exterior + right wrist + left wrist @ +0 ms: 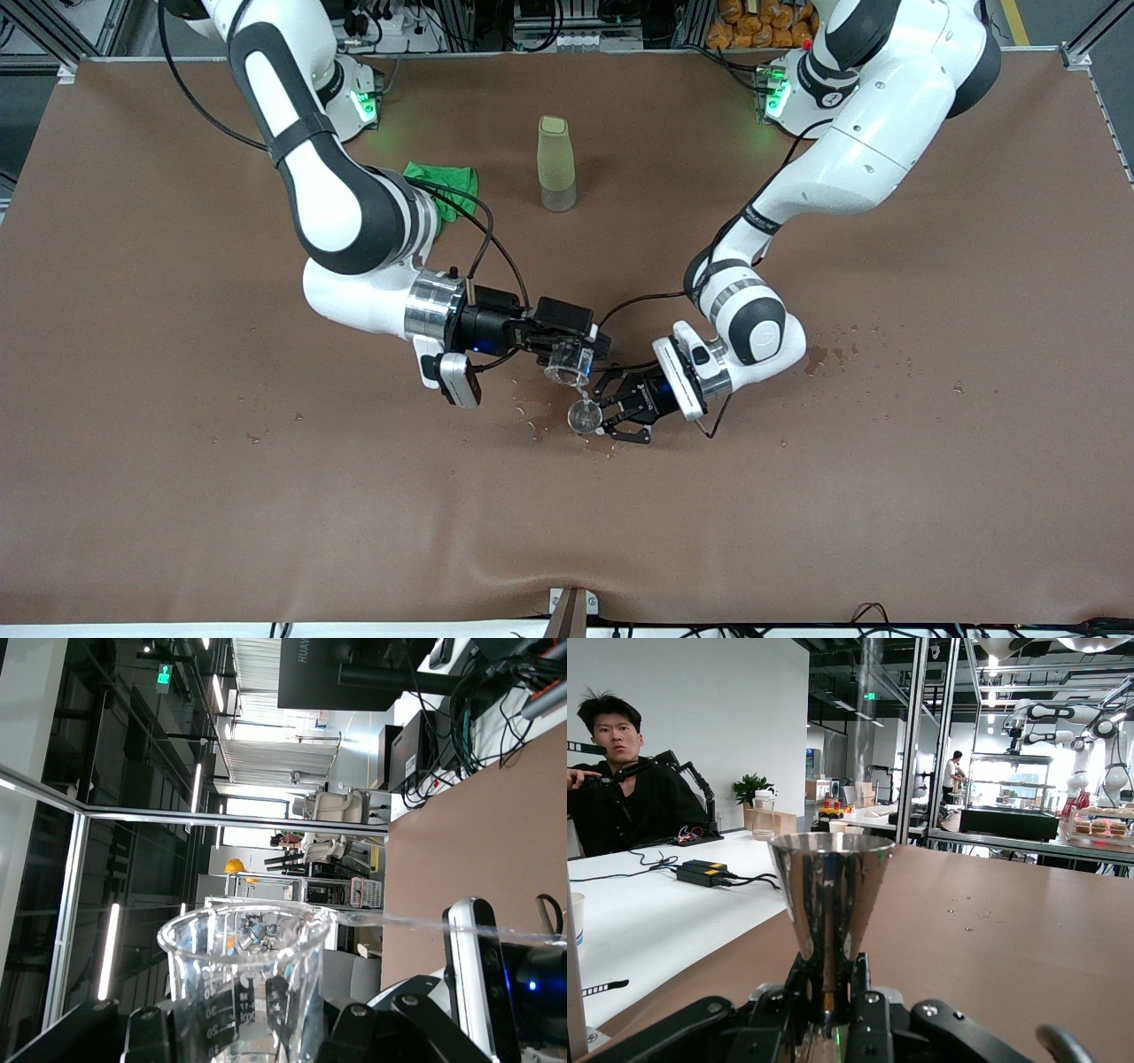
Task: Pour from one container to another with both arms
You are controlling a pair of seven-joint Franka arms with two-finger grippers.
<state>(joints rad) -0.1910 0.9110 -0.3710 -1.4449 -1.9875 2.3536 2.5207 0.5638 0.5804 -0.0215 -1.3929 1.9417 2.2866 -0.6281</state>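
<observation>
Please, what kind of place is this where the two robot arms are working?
Probably a robotics lab or test hall: a brown-covered table framed with aluminium posts, cables and power strips along its edge, another white robot arm farther off, and a seated person at a white desk.

Over the middle of the brown-covered table [177, 496], the right arm's black two-finger gripper [580, 350] holds the tiny clear glass cup [567, 364] tipped on its side, directly above the small silvery hourglass-shaped metal jigger [584, 416], which stands upright in the left arm's black two-finger gripper [611, 415] just beside it, toward the left arm's end. The tall yellow-green bottle with a clear base [555, 164] stands upright on the table farther from the front camera than both grippers, between the two arm bases. The crumpled green cloth [443, 186] lies near it toward the right arm's end, partly under the right arm.
</observation>
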